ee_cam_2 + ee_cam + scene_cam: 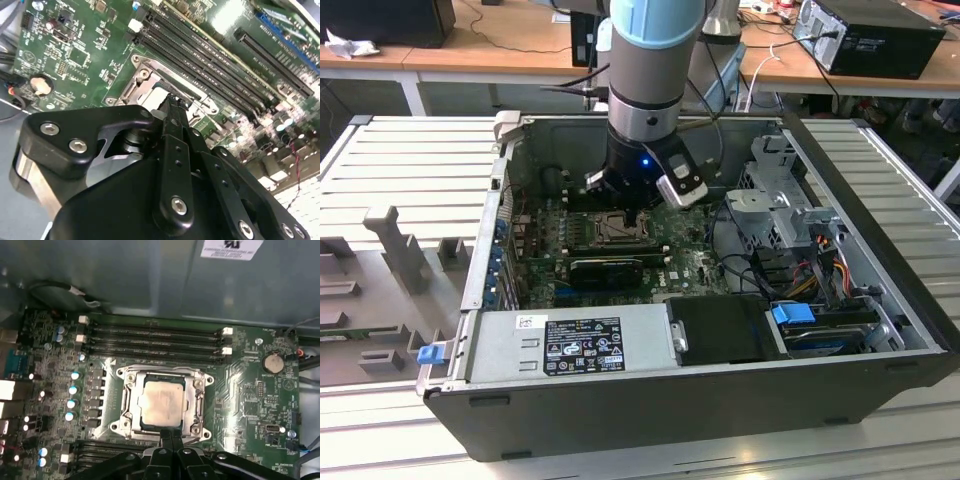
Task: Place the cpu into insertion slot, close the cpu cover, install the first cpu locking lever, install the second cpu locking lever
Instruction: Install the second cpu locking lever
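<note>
While the open computer case (720,330) lies on the slatted table (410,160), the arm reaches down inside it over the green motherboard (250,390). The cpu cover (131,396) lies shut on the insertion slot (125,372), cpu (161,401) seated in its window. Gripper (171,432) hangs at the socket's edge, fingers (172,145) pressed together, holding nothing.

The robot arm (645,95) is reaching down into an open computer case (720,400), its gripper (638,212) hanging just over the socket (613,230) on the green board (695,265) (fingers hidden). A black card (608,271) is lying just nearer.
</note>
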### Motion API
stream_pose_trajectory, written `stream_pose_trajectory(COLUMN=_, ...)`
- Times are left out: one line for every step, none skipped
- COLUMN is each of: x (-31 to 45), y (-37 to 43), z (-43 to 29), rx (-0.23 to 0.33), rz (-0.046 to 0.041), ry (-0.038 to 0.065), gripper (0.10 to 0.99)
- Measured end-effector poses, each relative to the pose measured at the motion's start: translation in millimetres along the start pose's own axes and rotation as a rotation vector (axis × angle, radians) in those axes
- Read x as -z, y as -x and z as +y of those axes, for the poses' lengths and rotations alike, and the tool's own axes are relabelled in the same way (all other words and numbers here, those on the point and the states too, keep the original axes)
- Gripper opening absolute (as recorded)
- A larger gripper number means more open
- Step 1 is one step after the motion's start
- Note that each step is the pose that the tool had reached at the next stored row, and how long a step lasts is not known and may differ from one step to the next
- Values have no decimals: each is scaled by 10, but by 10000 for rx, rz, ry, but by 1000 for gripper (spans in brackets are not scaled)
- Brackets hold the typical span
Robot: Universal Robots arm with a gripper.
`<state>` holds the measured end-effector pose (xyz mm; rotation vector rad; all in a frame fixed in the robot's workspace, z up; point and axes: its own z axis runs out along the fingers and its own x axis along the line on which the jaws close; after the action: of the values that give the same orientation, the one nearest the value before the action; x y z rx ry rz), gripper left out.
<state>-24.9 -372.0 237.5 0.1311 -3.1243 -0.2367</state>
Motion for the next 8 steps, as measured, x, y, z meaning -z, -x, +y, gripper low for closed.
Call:
stream_pose_trajectory(x=-3, y=-28, z=-36, rx=27, rz=3, ry=14, gripper=106)
stream_pose_trajectory(x=-2, y=-56, z=-60, rx=30, rz=3, ry=25, gripper=106)
stream_pose_trajectory(x=-2, y=-92, z=-78, rx=30, rz=2, ry=32, gripper=106)
stream_pose_trajectory(x=-4, y=-142, z=-92, rx=32, rz=1, ry=36, gripper=106)
stream_pose_trajectory(x=-11, y=-184, z=-100, rx=30, rz=1, ry=39, gripper=106)
stream_pose_trajectory(x=-18, y=-199, z=-103, rx=30, rz=0, ry=43, gripper=106)
stream_pose_trajectory(x=-26, y=-208, z=-104, rx=26, rz=-2, ry=48, gripper=106)
stream_pose_trajectory(x=-41, y=-216, z=-106, rx=-4, rz=-4, ry=48, gripper=106)
